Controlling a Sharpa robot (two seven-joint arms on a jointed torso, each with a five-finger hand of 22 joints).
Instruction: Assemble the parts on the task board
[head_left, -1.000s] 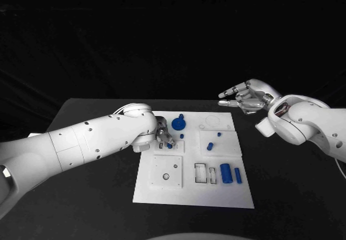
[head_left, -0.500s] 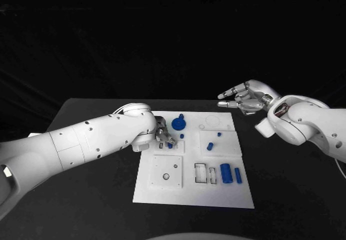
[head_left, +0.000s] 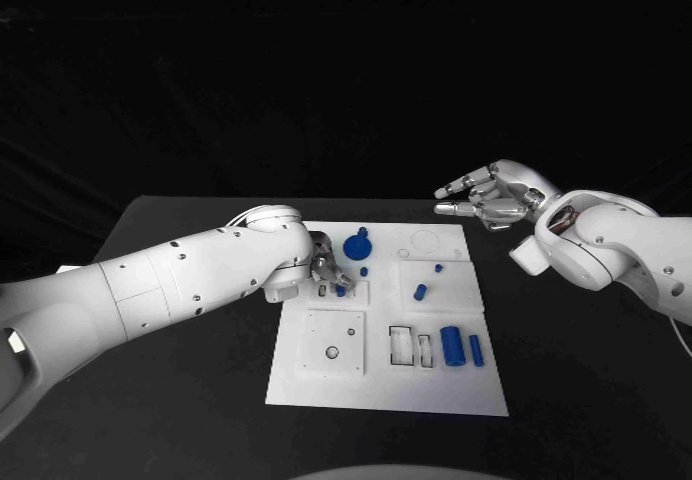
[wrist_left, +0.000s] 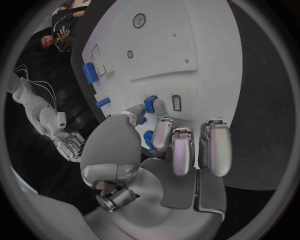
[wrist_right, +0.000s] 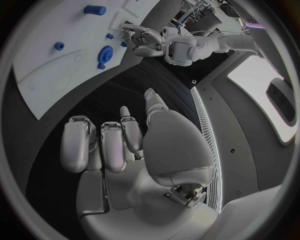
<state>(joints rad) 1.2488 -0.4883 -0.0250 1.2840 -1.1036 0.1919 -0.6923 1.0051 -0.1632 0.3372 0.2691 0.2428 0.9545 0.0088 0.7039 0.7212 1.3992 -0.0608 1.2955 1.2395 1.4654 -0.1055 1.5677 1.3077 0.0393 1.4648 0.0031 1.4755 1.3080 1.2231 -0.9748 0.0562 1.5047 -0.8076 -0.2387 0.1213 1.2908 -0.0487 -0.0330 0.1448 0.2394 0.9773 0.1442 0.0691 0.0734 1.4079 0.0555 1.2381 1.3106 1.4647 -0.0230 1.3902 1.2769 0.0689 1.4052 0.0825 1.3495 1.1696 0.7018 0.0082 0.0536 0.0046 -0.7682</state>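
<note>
Nothing moved: left robot hand (head_left: 326, 271) pinches a small blue part (head_left: 340, 291) beside the blue gear (head_left: 358, 246); right robot hand (head_left: 490, 196) hovers empty, fingers apart.

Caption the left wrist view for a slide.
Left hand pinches a small blue part against the white task board.

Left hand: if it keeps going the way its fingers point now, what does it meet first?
Probably the small blue part at its fingertips: the left hand points down at the task board, and the left wrist view shows that part between thumb and finger. Whether they already touch is unclear.
</note>
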